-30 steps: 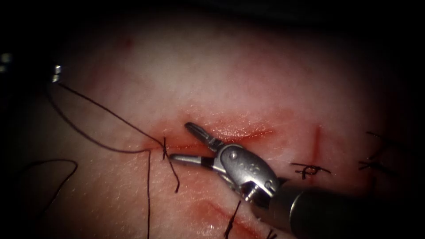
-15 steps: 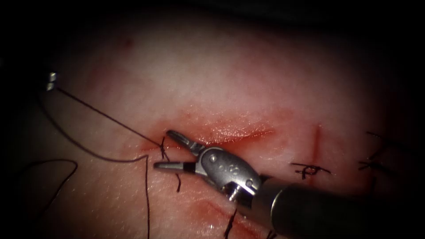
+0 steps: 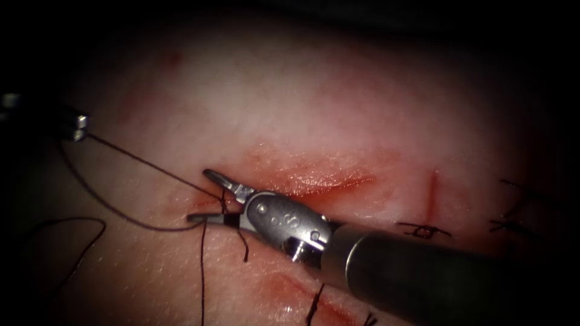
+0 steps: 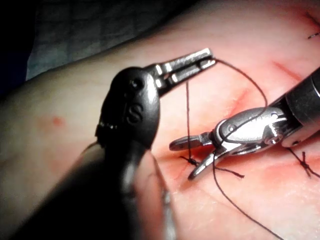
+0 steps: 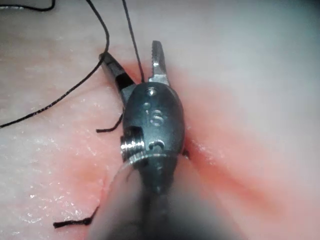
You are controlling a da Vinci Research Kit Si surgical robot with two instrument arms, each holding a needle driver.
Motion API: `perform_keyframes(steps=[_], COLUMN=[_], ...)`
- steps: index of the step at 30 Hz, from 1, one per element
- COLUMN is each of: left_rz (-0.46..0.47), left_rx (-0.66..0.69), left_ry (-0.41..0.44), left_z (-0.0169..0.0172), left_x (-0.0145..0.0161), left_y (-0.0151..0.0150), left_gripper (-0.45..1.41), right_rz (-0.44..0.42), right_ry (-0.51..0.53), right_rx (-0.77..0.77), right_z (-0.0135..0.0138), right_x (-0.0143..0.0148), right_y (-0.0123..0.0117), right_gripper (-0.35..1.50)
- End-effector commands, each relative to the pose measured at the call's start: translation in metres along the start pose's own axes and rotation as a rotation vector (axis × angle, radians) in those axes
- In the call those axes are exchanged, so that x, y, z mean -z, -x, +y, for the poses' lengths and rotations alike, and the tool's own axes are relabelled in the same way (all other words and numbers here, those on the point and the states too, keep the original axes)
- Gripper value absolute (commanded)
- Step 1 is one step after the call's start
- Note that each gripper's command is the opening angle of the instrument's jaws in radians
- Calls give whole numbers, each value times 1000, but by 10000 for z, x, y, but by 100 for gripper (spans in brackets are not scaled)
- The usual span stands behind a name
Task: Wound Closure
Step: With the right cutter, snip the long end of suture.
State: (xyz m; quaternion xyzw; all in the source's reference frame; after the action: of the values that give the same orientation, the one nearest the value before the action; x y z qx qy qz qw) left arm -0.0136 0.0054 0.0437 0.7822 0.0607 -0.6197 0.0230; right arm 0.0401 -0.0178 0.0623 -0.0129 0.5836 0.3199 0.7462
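My right tool [image 3: 202,196] reaches in from the right with its jaws open. They straddle the dark thread [image 3: 145,162] just above the knot [image 3: 224,204] at the left end of the cut [image 3: 329,181] and hold nothing. At the far left my left tool [image 3: 75,127] is shut on the thread, which runs taut from there to the knot. The left wrist view has the left tool [image 4: 210,56] clamped on the thread [image 4: 187,115] and the right tool [image 4: 182,161] open around it. In the right wrist view the thread [image 5: 134,50] passes between the right tool's [image 5: 131,52] open jaws.
Tied stitches [image 3: 423,230] cross the tissue [image 3: 302,90] to the right of the cut, with more at the far right [image 3: 513,223]. Short cut thread ends [image 3: 314,305] lie near the front. A slack loop of thread [image 3: 78,241] rests at the left. Red fluid wets the cut.
The right tool has slid left along the cut, and its open jaws now straddle the thread at the knot. The left tool has moved down a little, still holding the thread.
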Motion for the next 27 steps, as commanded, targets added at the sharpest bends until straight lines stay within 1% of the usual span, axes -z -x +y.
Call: perform_keyframes(steps=[1,4,11,17,20,22,23,24,25,26,27], left_rz=[1,0,3,4,4,5,5,5,6,6,6], left_rx=[-3,-3,-10,-12,-19,-19,-20,-20,-20,-20,-20], left_ry=[1,6,11,11,12,12,12,12,12,12,12], left_z=[-6,-3,0,2,3,4,4,4,4,4,5], left_x=[-4,-6,-9,-11,-11,-12,-12,-12,-12,-12,-12], left_y=[5,2,-4,-5,-5,-5,-5,-5,-5,-5,-6], left_gripper=[-45,-45,-45,-45,-45,-45,-45,-45,-45,-45,-45], right_rz=[3,11,14,16,14,14,11,5,-3,-3,-30], right_ry=[-2,-22,-20,-19,-21,-21,-22,-24,-29,-29,-41], right_rx=[0,3,16,23,24,24,24,24,24,24,23], right_z=[-3,-4,-5,-6,-6,-6,-6,-6,-6,-6,-6], right_x=[-11,-20,-35,-44,-46,-46,-46,-46,-46,-46,-46], right_y=[3,4,3,4,4,4,4,4,4,4,5], right_gripper=[108,92,92,97,92,84,74,54,8,8,-35])
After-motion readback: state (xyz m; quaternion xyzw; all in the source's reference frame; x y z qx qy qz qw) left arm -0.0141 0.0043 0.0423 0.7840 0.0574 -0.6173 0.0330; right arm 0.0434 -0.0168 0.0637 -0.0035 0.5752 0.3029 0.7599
